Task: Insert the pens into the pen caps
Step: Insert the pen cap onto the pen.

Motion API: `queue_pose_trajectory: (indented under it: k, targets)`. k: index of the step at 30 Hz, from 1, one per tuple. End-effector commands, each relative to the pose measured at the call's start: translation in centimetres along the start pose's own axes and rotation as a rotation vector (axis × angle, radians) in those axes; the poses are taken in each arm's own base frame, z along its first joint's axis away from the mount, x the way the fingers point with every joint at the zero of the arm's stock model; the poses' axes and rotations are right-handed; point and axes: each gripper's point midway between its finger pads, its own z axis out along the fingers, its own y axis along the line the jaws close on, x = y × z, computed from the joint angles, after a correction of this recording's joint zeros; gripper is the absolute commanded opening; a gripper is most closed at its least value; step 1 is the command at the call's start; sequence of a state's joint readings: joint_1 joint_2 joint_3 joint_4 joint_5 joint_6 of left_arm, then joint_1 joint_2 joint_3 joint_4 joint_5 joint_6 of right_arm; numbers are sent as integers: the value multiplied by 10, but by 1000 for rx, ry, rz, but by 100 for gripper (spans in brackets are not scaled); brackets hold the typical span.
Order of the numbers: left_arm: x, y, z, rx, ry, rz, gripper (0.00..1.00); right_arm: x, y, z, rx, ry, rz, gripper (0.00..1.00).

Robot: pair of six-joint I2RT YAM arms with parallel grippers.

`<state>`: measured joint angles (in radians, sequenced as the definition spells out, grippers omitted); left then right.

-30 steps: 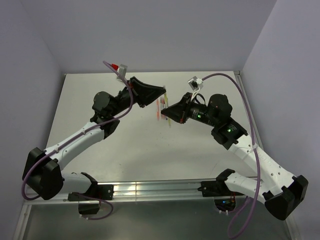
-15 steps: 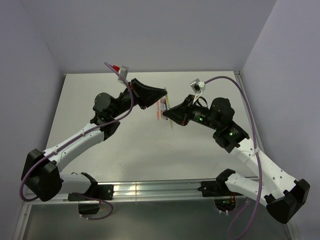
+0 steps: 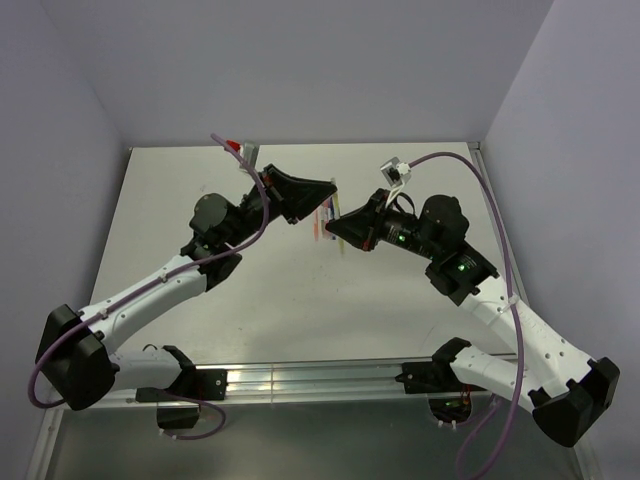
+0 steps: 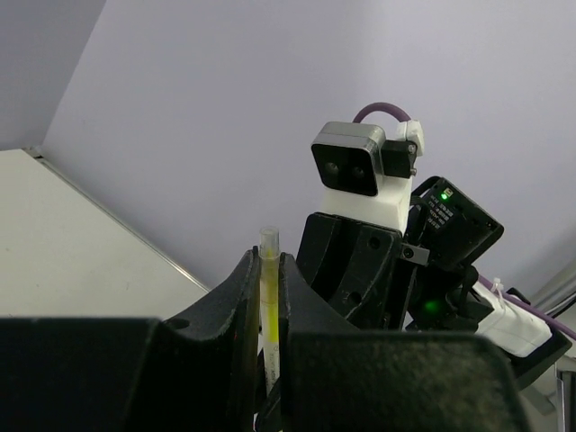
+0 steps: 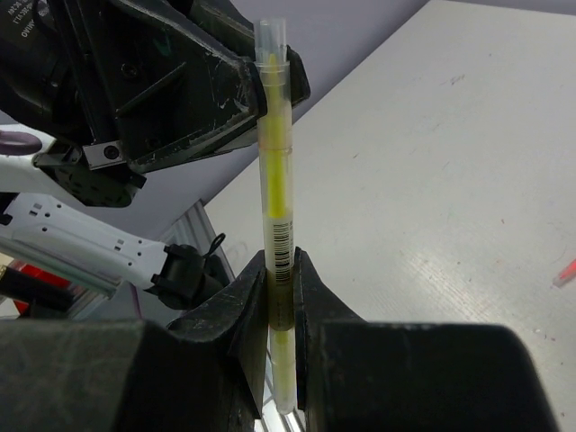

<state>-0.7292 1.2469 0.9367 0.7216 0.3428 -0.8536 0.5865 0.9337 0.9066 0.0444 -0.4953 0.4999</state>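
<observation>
Capping looked in hand: right fingers [image 5: 245,315] clamped the yellow pen [image 5: 276,175], left fingers [image 4: 236,301] pinched its clear cap [image 4: 268,247]; next move likely needed a straight, aligned push together.

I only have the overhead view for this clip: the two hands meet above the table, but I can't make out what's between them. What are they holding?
Observer: One yellow pen; the right wrist view shows the right hand clamped on its barcode label.
Operator: And the left hand?
Observer: The left wrist view shows it pinching the same pen, its clear cap poking out above the grip.
Operator: Is the cap pushed home?
Observer: Cannot tell; the right wrist view only shows it covering the pen's yellow tip.
</observation>
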Motion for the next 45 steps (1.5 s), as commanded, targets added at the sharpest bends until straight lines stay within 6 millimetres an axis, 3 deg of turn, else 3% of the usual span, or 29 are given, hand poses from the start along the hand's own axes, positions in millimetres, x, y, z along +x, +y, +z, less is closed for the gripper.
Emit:
queue_pose_trajectory:
  k: [1, 28, 45]
  targets:
    - [47, -34, -6, 126, 206, -11, 0, -42, -9, 3, 62, -166, -46, 0]
    - [87, -35, -20, 164, 301, 76, 0, -52, -8, -5, 78, -197, -61, 0]
    - [108, -22, -35, 111, 346, 107, 0, -65, -10, -12, 88, -234, -61, 0]
